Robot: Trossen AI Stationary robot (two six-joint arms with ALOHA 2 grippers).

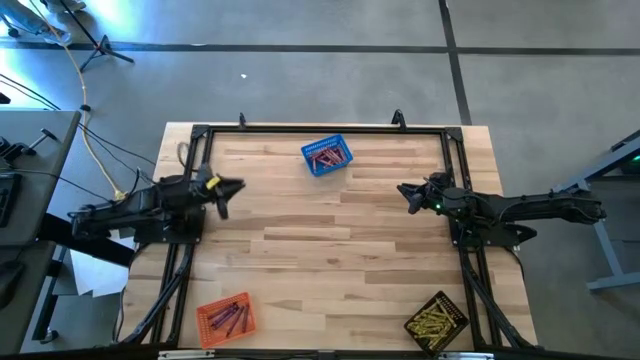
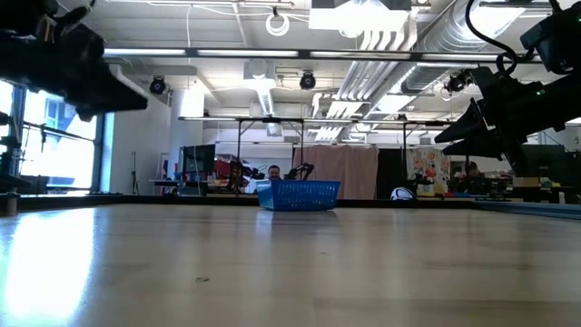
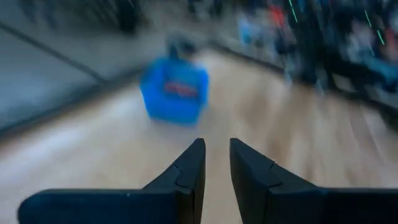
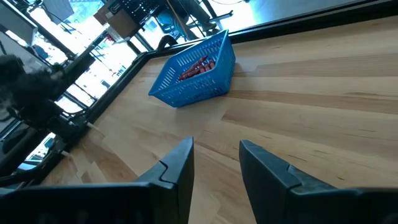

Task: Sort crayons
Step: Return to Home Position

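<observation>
A blue mesh basket (image 1: 327, 156) with red and pink crayons (image 1: 325, 157) stands at the table's far middle; it shows in the right wrist view (image 4: 196, 74) and blurred in the left wrist view (image 3: 174, 92). An orange basket (image 1: 226, 318) with purple and red crayons sits at the near left. A black basket (image 1: 437, 322) with yellow crayons sits at the near right. My left gripper (image 1: 226, 194) hovers at the table's left, slightly open and empty (image 3: 216, 155). My right gripper (image 1: 408, 194) hovers at the right, open and empty (image 4: 216, 155).
A black frame rail (image 1: 320, 128) runs along the table's far edge and down both sides. The bare wooden tabletop (image 1: 330, 260) lies between the two arms. People and equipment show in the room beyond the table.
</observation>
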